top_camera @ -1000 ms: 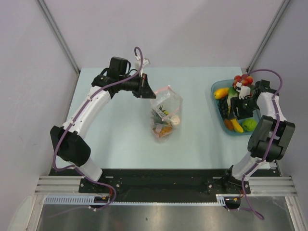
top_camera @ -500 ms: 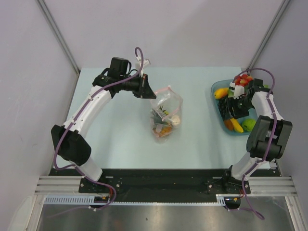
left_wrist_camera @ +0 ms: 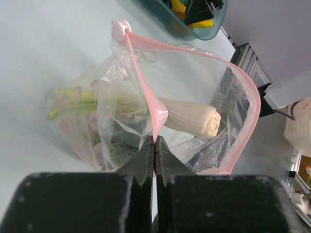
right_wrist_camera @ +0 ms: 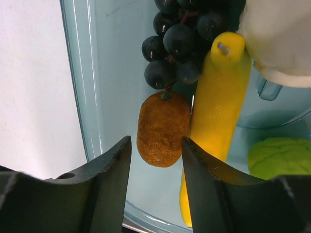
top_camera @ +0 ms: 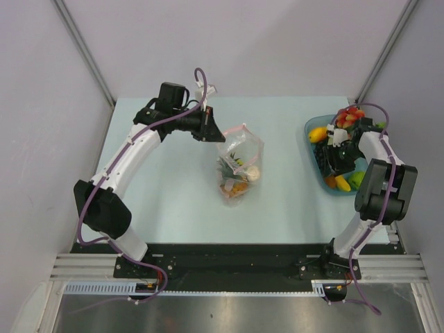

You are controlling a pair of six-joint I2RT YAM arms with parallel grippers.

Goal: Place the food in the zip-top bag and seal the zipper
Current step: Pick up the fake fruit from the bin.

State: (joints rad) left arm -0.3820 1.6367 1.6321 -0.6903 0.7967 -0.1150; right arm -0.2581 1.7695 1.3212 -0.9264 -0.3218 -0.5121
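The clear zip-top bag (top_camera: 239, 166) stands mid-table with its mouth open and several toy foods inside. My left gripper (left_wrist_camera: 155, 142) is shut on the pink zipper (left_wrist_camera: 154, 109) strip and holds the mouth up; it shows in the top view too (top_camera: 211, 127). In the left wrist view a pale corn-like piece (left_wrist_camera: 192, 118) and green stalks (left_wrist_camera: 92, 98) lie in the bag. My right gripper (right_wrist_camera: 155, 160) is open over the teal bowl (right_wrist_camera: 92, 82), its fingers either side of a brown fuzzy fruit (right_wrist_camera: 163, 128). Dark grapes (right_wrist_camera: 177, 43) and a yellow banana (right_wrist_camera: 216, 107) lie beside it.
The teal bowl (top_camera: 314, 165) sits at the table's right edge with an orange-yellow fruit (top_camera: 318, 133), strawberries (top_camera: 350, 113) and a green ball (right_wrist_camera: 284, 158). The bag's pink slider tab (left_wrist_camera: 119, 29) is at the far end of the zipper. Grey walls close the sides.
My right gripper has moved down and slightly left within the bowl and turned, coming down over the brown fruit. The left gripper and the bag have not moved.
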